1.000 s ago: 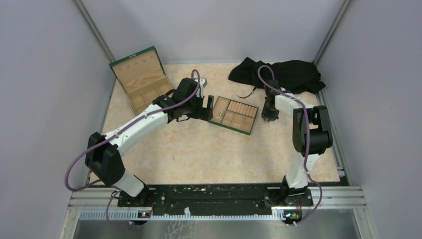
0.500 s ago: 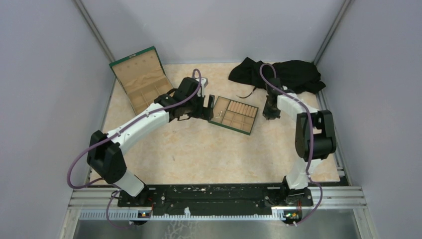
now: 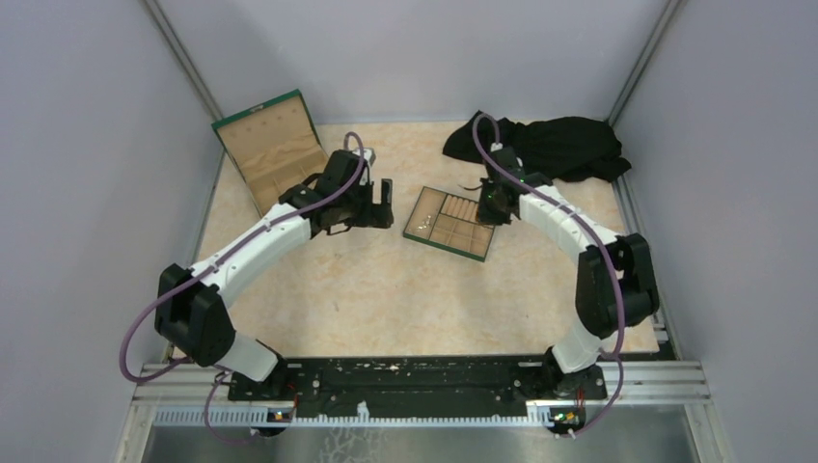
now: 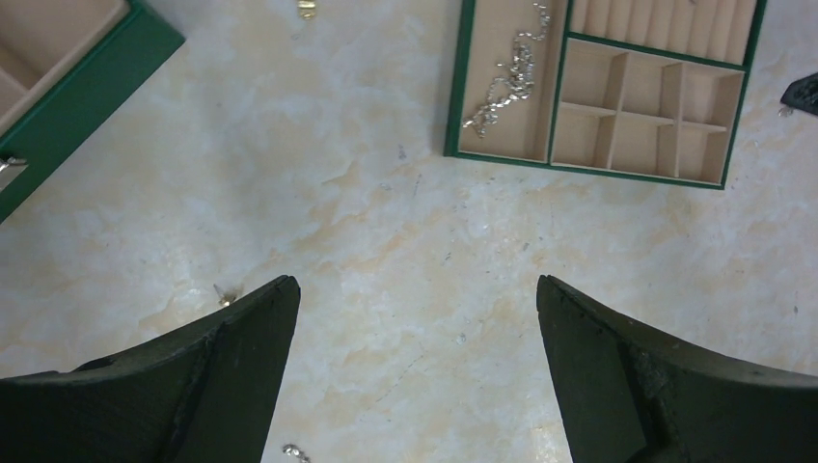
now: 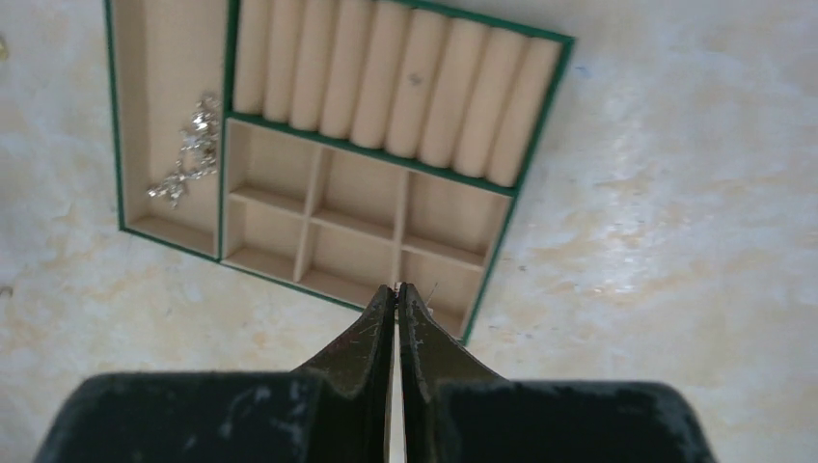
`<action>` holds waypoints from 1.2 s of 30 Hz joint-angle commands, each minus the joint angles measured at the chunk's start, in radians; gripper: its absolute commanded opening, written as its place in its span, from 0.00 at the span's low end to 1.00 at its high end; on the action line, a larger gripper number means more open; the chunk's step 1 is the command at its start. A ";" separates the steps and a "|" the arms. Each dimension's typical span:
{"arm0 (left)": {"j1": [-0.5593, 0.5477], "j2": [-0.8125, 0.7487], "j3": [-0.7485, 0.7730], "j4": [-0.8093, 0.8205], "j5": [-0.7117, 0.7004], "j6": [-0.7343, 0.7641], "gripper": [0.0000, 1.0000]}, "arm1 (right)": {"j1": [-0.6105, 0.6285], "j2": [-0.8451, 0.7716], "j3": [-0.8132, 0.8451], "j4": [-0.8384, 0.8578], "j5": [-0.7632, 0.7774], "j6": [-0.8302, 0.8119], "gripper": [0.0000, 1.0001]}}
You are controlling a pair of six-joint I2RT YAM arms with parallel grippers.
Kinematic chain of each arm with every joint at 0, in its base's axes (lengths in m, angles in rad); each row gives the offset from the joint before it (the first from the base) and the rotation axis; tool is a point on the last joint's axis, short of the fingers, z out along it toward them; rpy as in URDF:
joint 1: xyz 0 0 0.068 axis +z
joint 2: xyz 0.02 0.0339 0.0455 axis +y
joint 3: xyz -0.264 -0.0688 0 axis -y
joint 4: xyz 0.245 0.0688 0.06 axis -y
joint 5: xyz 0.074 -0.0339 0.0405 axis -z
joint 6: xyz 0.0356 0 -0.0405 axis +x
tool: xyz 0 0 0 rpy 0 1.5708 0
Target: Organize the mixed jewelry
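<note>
The tan wooden tray (image 3: pixel 436 230) with green rim lies mid-table. A silvery chain (image 4: pixel 506 82) lies in its long compartment, which also shows in the right wrist view (image 5: pixel 188 149). A tiny speck (image 5: pixel 415 79) sits on the padded rolls. Loose jewelry pieces lie on the table: one by my left finger (image 4: pixel 224 294), one below it (image 4: pixel 294 451), and a gold one (image 4: pixel 307 10) farther off. My left gripper (image 4: pixel 415 282) is open and empty, left of the tray (image 3: pixel 378 203). My right gripper (image 5: pixel 396 287) is shut on a tiny pale piece with a thin wire, above the tray's near-right compartment (image 3: pixel 490 205).
An open green jewelry box (image 3: pixel 275 154) with tan compartments stands at the back left, its corner also in the left wrist view (image 4: pixel 77 68). A black cloth (image 3: pixel 550 145) is heaped at the back right. Grey walls close in both sides.
My left gripper has drawn back to the left, away from the tray's edge. My right gripper has swung left from beside the tray to over its right part.
</note>
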 commanded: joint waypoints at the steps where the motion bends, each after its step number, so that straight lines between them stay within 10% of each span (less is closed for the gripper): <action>1: 0.050 -0.063 -0.045 -0.019 -0.018 -0.065 0.98 | 0.075 0.068 0.091 0.036 -0.026 0.058 0.00; 21: 0.083 -0.213 -0.203 -0.067 -0.018 -0.117 0.98 | 0.156 0.379 0.337 0.058 -0.051 0.093 0.00; 28: 0.083 -0.234 -0.256 -0.081 -0.023 -0.123 0.99 | 0.169 0.382 0.370 0.039 -0.036 0.078 0.32; 36: 0.083 -0.238 -0.314 -0.122 -0.078 -0.180 0.93 | 0.169 0.221 0.341 0.008 0.024 0.058 0.37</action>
